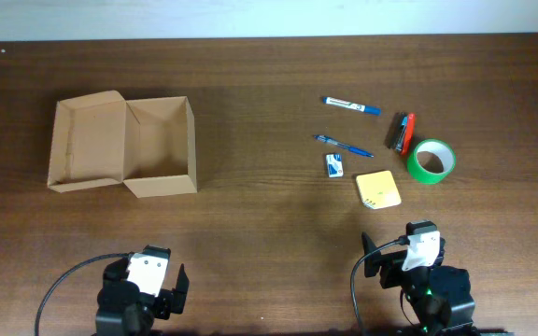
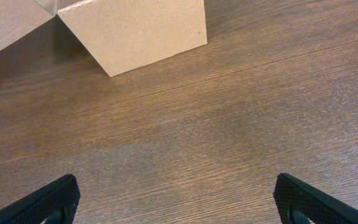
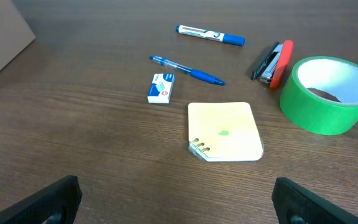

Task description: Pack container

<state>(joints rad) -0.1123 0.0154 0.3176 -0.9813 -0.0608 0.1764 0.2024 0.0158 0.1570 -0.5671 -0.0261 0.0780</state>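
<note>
The tan cardboard container (image 1: 157,145) lies open at the left of the table, its lid flap (image 1: 87,145) folded out to the left; its near corner shows in the left wrist view (image 2: 135,31). At the right lie a blue marker (image 1: 350,105), a blue pen (image 1: 344,147), a small white-blue box (image 1: 333,166), a yellow notepad (image 1: 378,189), a red-black stapler (image 1: 404,133) and a green tape roll (image 1: 431,161). My left gripper (image 2: 176,202) is open and empty near the front edge, below the container. My right gripper (image 3: 176,199) is open and empty, just below the notepad (image 3: 225,132).
Dark wooden table (image 1: 260,215). In the right wrist view the marker (image 3: 210,35), pen (image 3: 188,70), small box (image 3: 161,88), stapler (image 3: 272,62) and tape roll (image 3: 328,93) lie beyond the notepad. A pale wall strip runs along the table's far edge.
</note>
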